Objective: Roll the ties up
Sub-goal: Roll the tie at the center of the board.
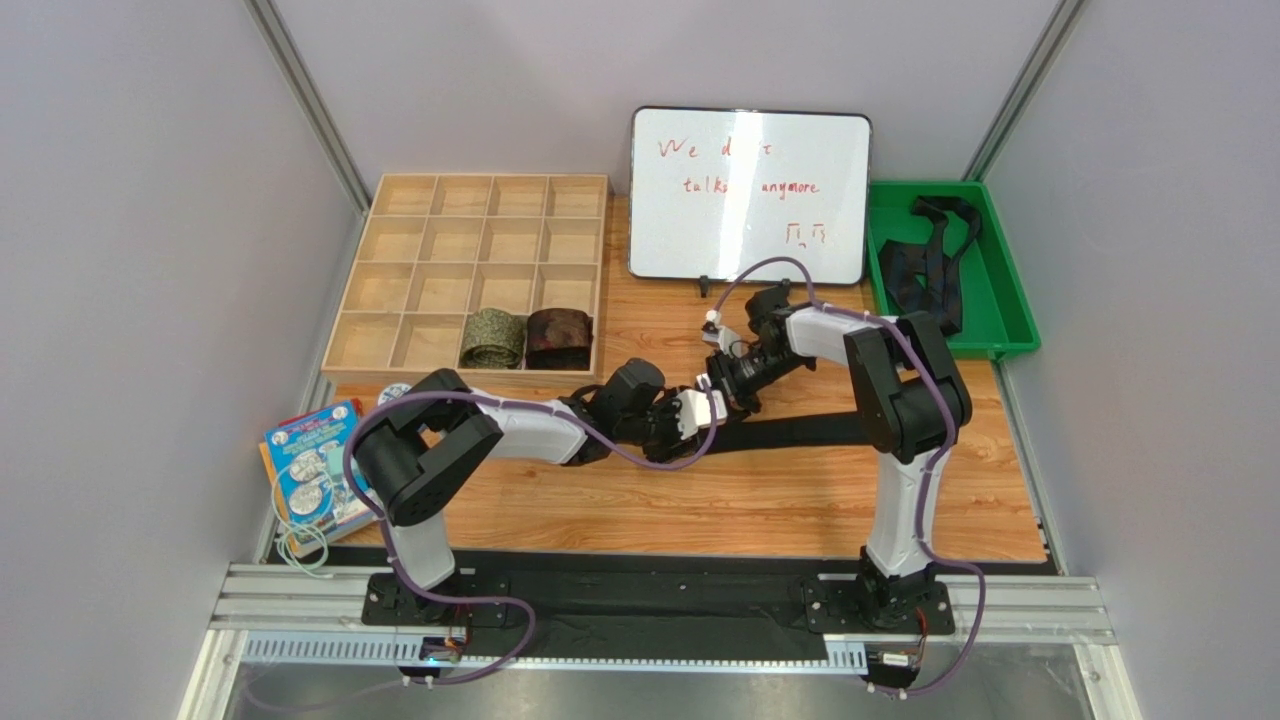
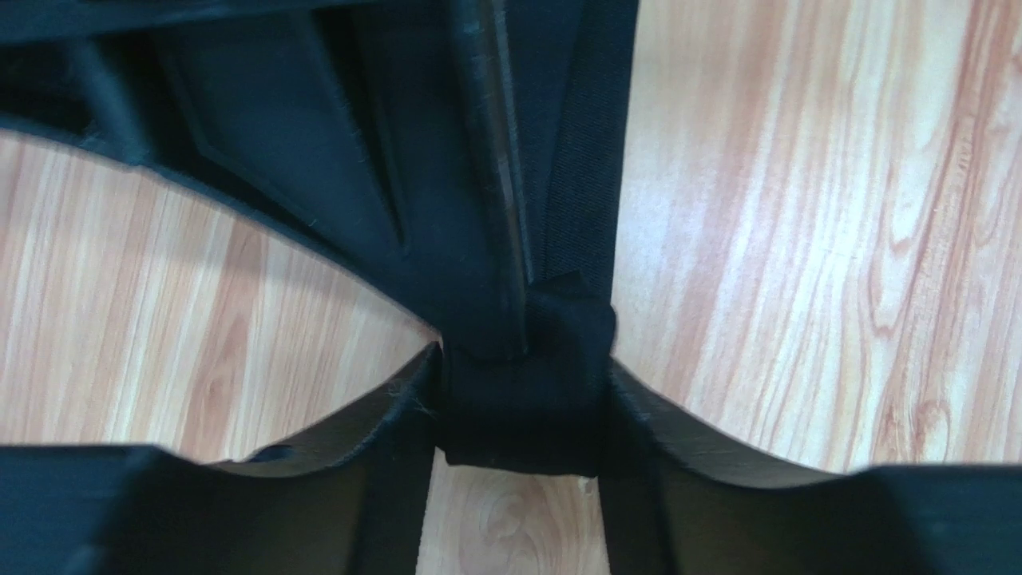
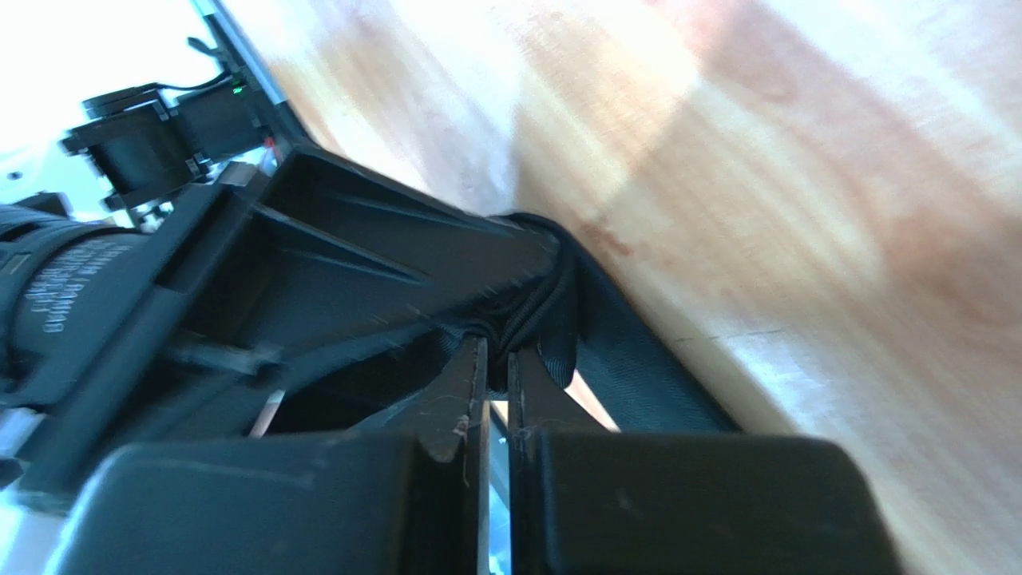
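1. A black tie [image 1: 812, 431] lies flat on the worktop [image 1: 836, 500]. It runs from the middle toward the right edge, roughly parallel to the near edge. Its left end is wound into a small coil.
2. The coil is flanked on both sides by the left hand [image 2: 522, 401], whose two fingers are opening around the fabric. Whether the coil rests on the boards cannot be told.
3. The right hand [image 3: 494, 347] meets the left one over the middle of the worktop. Its fingers are pressed almost together, with only a thin slit between them. Bunched fabric of the same tie is nipped at their tips.
4. In the left wrist view, the unrolled strip leads away from the coil alongside the right hand.
5. A wooden compartment box [image 1: 394, 195] is set at the far left corner. In its near row, an olive-green tie [image 1: 492, 338] and a reddish-brown tie [image 1: 559, 338] sit coiled in adjoining compartments at the right-hand end.
6. A green tray [image 1: 1004, 300] is placed at the far right corner, with loose black ties [image 1: 924, 263] heaped in it.
7. A whiteboard [image 1: 748, 240] with red writing stands at the far edge, between box and tray.
8. A picture book [image 1: 308, 468] lies at the left edge, near the near left corner.
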### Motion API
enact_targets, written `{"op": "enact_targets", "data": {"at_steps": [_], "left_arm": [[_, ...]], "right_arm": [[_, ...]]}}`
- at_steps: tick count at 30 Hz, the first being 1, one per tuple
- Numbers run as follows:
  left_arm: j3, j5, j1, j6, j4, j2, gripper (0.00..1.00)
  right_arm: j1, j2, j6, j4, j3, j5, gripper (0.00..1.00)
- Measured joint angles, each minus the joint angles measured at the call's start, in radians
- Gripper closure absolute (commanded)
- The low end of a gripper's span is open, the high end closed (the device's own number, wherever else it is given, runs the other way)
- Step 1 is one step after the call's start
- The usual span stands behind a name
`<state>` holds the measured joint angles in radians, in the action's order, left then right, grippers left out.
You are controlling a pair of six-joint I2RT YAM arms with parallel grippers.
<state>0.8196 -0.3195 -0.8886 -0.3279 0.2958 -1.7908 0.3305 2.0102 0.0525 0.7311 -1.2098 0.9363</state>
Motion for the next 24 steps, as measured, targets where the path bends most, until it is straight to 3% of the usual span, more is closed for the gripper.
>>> {"op": "enact_targets", "data": {"at_steps": [5, 7, 17, 20, 23, 24], "left_arm": [[-0.024, -0.049, 0.064, 0.048, 0.026, 0.009, 0.05], [-0.060, -0.073, 0.094, 0.072, 0.057, 0.024, 0.00], [-0.157, -0.150, 0.104, 0.146, 0.298, 0.007, 0.01], [-0.131, -0.152, 0.096, 0.156, 0.350, -0.046, 0.09], [-0.088, -0.145, 0.075, 0.172, 0.385, -0.095, 0.24], [-0.081, -0.140, 0.068, 0.175, 0.392, -0.105, 0.35]], "right_arm": [[-0.029, 0.046, -0.007, -0.018, 0.000, 0.016, 1.00], [-0.048, 0.069, -0.007, -0.013, 0.000, 0.032, 1.00], [-0.090, 0.118, -0.008, 0.022, -0.010, 0.063, 1.00], [-0.090, 0.118, -0.007, 0.020, -0.010, 0.061, 1.00], [-0.090, 0.111, 0.004, 0.005, 0.001, 0.061, 1.00], [-0.090, 0.107, 0.008, -0.003, 0.006, 0.060, 1.00]]}}
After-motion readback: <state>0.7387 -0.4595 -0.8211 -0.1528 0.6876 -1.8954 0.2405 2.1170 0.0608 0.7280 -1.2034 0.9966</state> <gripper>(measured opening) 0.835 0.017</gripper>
